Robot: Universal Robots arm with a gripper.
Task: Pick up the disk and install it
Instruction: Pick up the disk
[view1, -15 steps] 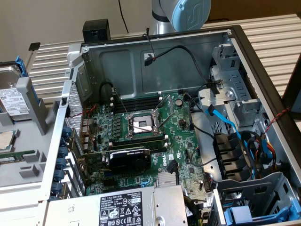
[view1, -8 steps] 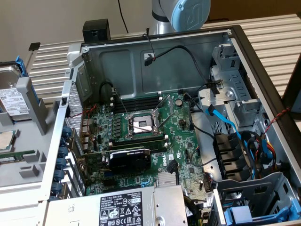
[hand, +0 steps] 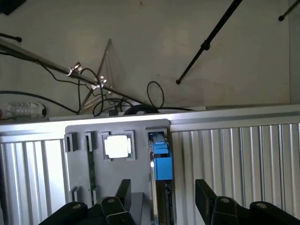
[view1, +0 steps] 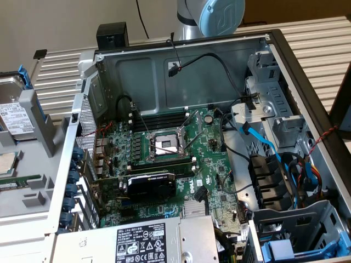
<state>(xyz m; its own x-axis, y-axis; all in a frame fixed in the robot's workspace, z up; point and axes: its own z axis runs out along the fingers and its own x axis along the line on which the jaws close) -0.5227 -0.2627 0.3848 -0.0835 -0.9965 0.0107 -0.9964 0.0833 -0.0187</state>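
Note:
The disk stands on edge in a slot of the grey holder at the exterior view's left, outside the computer case. Its white label faces out and its blue carrier frame rises above it. In the wrist view the disk appears edge-on, blue frame toward the camera. My gripper hangs above it, open, with one black finger on each side of the disk's line and nothing between them. The arm's blue-capped joint sits behind the case.
The open computer case has the motherboard with its CPU socket, a graphics card and a power supply. A drive bay with another blue carrier is at the lower right. A square silver chip lies in the holder.

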